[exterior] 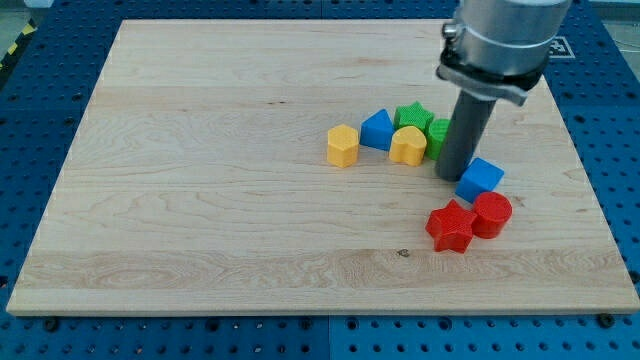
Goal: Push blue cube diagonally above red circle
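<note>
The blue cube lies right of the board's middle, just above and a little left of the red circle. My tip stands against the cube's left side, touching it or nearly so. The rod comes down from the arm at the view's top right. A red star sits touching the red circle's left side.
A cluster lies left of my tip: a yellow hexagon, a blue triangular block, a yellow heart, a green star and a green block partly hidden by the rod. The wooden board lies on a blue pegboard.
</note>
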`<control>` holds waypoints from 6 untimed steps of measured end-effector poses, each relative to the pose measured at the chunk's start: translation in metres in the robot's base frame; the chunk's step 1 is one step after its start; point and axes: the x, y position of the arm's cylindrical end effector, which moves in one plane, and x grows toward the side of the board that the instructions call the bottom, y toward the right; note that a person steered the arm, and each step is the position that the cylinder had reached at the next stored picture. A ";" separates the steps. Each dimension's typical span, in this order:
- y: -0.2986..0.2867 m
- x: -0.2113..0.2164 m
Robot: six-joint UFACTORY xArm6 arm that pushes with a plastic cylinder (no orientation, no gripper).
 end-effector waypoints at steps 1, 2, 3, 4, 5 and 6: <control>0.038 -0.013; 0.063 -0.013; 0.021 -0.015; -0.027 -0.001; -0.048 0.027; -0.022 0.030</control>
